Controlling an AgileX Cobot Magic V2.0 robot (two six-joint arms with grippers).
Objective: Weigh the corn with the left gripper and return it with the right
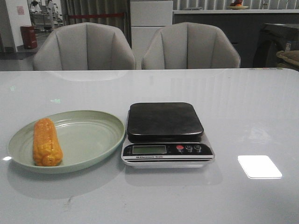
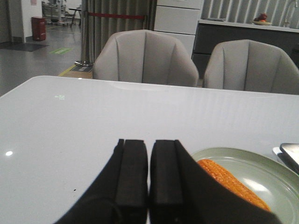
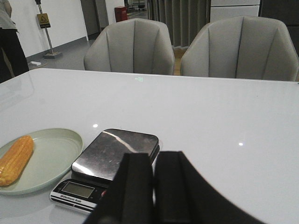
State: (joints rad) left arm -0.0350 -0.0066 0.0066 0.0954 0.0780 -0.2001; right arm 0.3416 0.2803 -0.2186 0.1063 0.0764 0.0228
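The corn [image 1: 46, 142] lies on the left side of a pale green plate [image 1: 88, 140], pointing front to back. It also shows in the left wrist view as corn [image 2: 229, 181] and in the right wrist view as corn [image 3: 16, 159]. A kitchen scale [image 1: 165, 134] with a bare dark platform stands right of the plate. My left gripper [image 2: 149, 142] is shut and empty, near the table's front, left of the plate. Also shut and empty, my right gripper [image 3: 154, 155] sits in front of and to the right of the scale [image 3: 110, 168]. Neither gripper shows in the front view.
Two grey chairs [image 1: 84, 46] [image 1: 190, 45] stand behind the table's far edge. A bright light patch [image 1: 259, 166] reflects on the glossy white table [image 1: 243, 107] to the right of the scale.
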